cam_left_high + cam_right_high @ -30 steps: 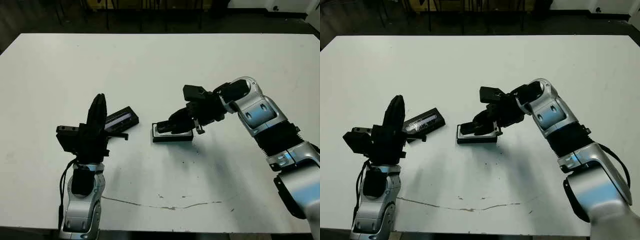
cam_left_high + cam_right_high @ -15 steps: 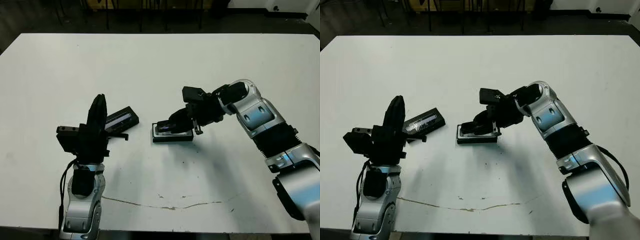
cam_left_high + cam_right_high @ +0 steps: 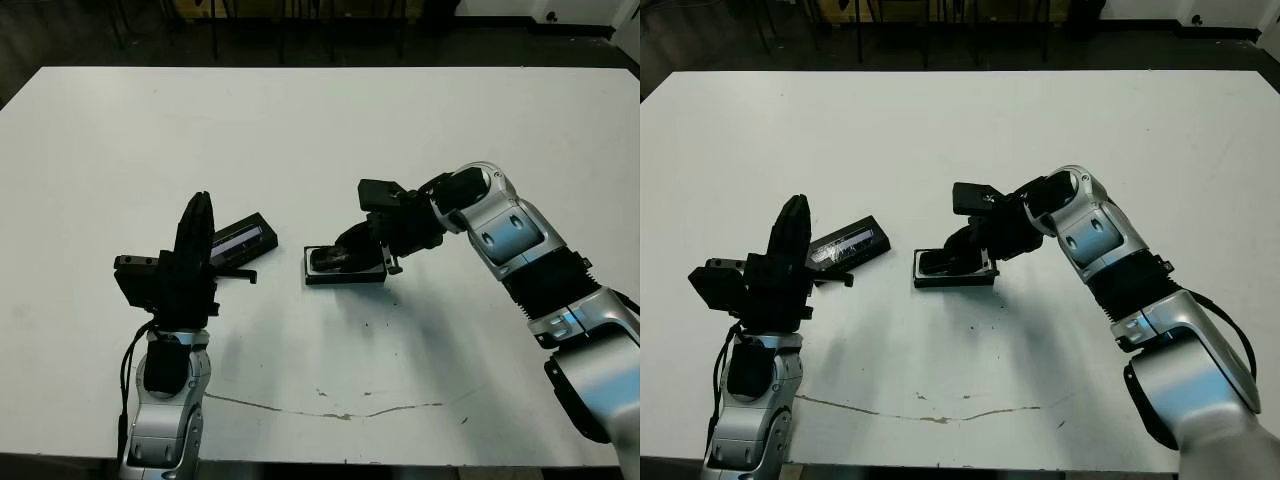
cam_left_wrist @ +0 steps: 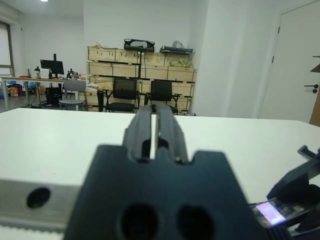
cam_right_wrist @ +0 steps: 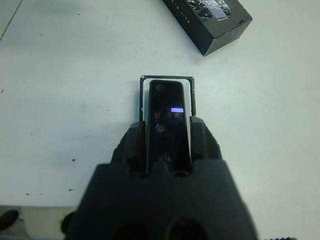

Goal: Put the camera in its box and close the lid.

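**A:** What do we have nearest the table's front edge?

**B:** Our left arm, standing upright near the front-left corner. Its left gripper [image 3: 197, 215] points upward, well clear of the white table [image 3: 330, 130], and in the left wrist view its two fingers [image 4: 141, 131] lie pressed together with only a thin slit between them, holding nothing.

**A:** And just behind that?

**B:** The lid [image 3: 240, 238], a deep black box-shaped piece with a shiny grey strip, lies on the table just beyond the left gripper, tilted at an angle. Nothing touches it.

**A:** Where are the camera and the box?

**B:** Near the middle of the table, to the right of the lid and apart from it. The box [image 3: 954, 278] sits flat, its white lining showing along the rim. Our right arm reaches in from the right edge, and the right gripper [image 3: 340, 258] is down at the box. In the right wrist view its fingers [image 5: 133, 145] clamp the camera [image 5: 167, 117] by its long sides, and the camera, with a small bluish-white screen glowing, lies lengthwise over the box opening. We cannot tell whether it rests fully on the lining.
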